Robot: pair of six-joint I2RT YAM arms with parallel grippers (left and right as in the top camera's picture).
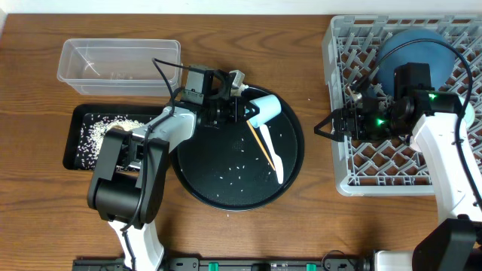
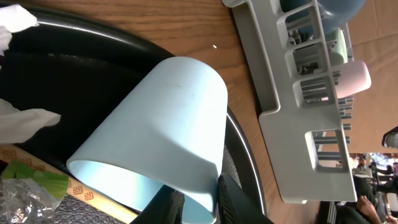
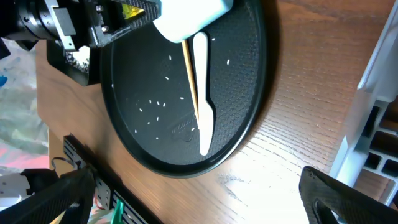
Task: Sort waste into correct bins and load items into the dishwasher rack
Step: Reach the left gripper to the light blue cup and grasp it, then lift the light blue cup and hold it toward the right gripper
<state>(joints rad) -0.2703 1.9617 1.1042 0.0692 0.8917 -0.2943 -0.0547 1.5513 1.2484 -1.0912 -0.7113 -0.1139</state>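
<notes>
The light blue cup lies tilted on its side at the back of the round black tray. My left gripper is shut on its rim, one finger inside the cup and one outside. A white knife and a wooden stick lie on the tray under the cup. My right gripper stands open and empty at the left edge of the dishwasher rack. A dark blue bowl sits in the rack.
A clear tub stands at the back left, with a shallow black tray holding rice in front of it. Loose rice grains dot the round tray. White tissue, foil and a green wrapper lie by the cup.
</notes>
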